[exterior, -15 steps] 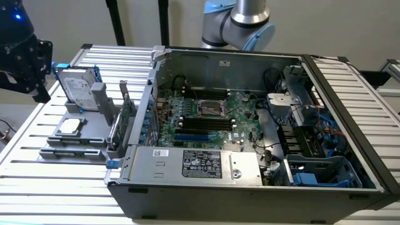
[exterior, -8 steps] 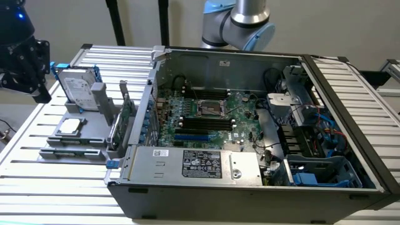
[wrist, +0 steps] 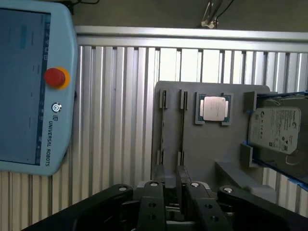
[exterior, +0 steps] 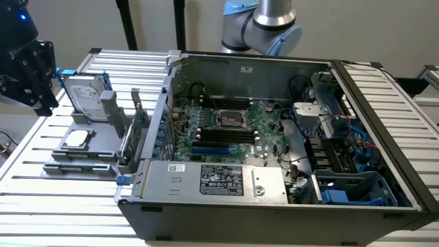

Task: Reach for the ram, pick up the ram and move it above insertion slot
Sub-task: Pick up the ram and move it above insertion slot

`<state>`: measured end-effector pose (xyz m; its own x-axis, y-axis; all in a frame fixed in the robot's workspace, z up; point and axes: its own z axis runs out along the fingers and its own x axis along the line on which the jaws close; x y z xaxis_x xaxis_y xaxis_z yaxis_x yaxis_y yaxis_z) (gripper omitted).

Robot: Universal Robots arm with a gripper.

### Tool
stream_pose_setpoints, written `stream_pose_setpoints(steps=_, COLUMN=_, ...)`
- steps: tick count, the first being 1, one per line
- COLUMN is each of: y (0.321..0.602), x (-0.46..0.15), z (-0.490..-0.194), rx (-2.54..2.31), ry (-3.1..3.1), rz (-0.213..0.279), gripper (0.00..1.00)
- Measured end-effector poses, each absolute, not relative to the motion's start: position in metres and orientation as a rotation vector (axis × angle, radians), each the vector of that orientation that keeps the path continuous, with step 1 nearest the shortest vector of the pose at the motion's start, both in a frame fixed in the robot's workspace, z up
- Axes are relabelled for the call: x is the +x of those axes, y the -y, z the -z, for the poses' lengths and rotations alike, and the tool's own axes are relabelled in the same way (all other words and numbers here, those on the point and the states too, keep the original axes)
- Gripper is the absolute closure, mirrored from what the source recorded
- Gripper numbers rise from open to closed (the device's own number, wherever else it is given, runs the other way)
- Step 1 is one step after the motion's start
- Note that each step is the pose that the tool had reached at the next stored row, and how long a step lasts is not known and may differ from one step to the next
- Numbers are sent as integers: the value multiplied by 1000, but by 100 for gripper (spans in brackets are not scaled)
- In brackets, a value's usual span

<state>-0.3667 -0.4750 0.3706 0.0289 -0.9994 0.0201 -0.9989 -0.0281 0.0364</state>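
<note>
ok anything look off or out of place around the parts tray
Nothing looks damaged or spilled. The one stray item is the teach pendant lying on the slatted table beside the grey parts tray; the hard drive and processor sit in their holders.

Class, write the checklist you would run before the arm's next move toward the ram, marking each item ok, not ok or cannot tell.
1. Gripper faces the gray holder: ok.
2. Ram seated between the holder's slot posts: cannot tell.
3. Hard drive and processor sit aside from those posts: ok.
4. Computer case open, with the black memory slots exposed and unfilled: ok.
5. Teach pendant lies off the holder: ok.
</note>
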Motion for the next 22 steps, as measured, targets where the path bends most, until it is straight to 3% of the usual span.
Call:
stream_pose_setpoints(steps=3, y=475, x=-367, z=-370, rx=2224, ry=2162, rz=17, gripper=64)
stream_pose_setpoints(steps=4, y=475, x=-367, z=-368, rx=2224, ry=2161, rz=17, gripper=58)
stream_pose_setpoints(steps=22, y=475, x=-367, z=-335, rx=2224, ry=2161, rz=17, gripper=58)
